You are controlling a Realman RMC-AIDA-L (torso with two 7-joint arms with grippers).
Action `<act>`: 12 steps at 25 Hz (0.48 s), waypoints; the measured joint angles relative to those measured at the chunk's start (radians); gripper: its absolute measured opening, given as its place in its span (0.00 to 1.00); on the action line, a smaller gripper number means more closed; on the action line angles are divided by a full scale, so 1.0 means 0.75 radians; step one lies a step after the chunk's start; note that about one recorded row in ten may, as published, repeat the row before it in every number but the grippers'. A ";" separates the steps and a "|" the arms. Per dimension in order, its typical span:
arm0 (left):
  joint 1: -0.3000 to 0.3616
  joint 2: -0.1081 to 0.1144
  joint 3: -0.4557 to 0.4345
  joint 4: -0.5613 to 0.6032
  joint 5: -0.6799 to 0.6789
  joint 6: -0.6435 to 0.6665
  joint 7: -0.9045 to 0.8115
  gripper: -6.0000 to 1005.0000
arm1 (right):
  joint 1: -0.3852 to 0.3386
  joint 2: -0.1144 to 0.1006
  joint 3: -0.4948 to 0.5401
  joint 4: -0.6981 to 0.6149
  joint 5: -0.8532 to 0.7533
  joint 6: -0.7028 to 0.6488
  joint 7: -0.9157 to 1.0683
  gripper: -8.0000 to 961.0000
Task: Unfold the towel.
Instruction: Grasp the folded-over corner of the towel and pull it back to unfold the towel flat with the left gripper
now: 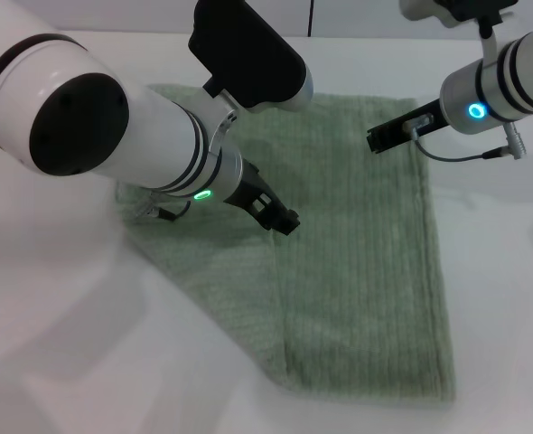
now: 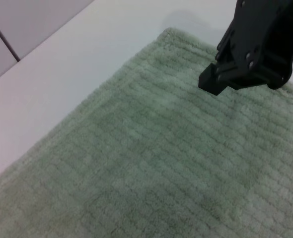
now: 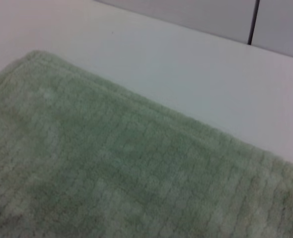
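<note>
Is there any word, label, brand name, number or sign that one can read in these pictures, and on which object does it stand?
None can be read.
The towel shows only ribbed weave, with no tag or print in view.
The left gripper and the right gripper carry no lettering; only green and blue lights glow on the arms.
The table is plain white.

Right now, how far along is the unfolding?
The towel lies flat on the white table, but one corner is still folded over towards its middle. In hand: the left gripper hovers over the towel's centre and the right gripper over its far right part; neither visibly holds cloth. Left: grasping an edge and opening it.
</note>
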 joint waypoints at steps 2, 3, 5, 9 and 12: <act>-0.001 0.000 0.001 0.008 0.001 0.005 0.000 0.81 | 0.006 0.000 -0.011 -0.013 0.006 -0.007 0.000 0.01; -0.004 0.000 0.003 0.017 0.001 0.010 0.000 0.81 | 0.009 0.000 -0.017 -0.018 0.008 -0.012 0.000 0.01; -0.008 0.000 0.007 0.037 0.001 0.021 0.000 0.81 | 0.011 0.000 -0.027 -0.023 0.010 -0.024 0.000 0.01; -0.008 0.000 0.013 0.041 0.001 0.023 -0.001 0.81 | 0.012 0.002 -0.034 -0.040 0.012 -0.047 0.000 0.01; -0.008 0.000 0.019 0.044 0.001 0.025 0.000 0.81 | 0.016 0.002 -0.045 -0.065 0.013 -0.065 -0.001 0.01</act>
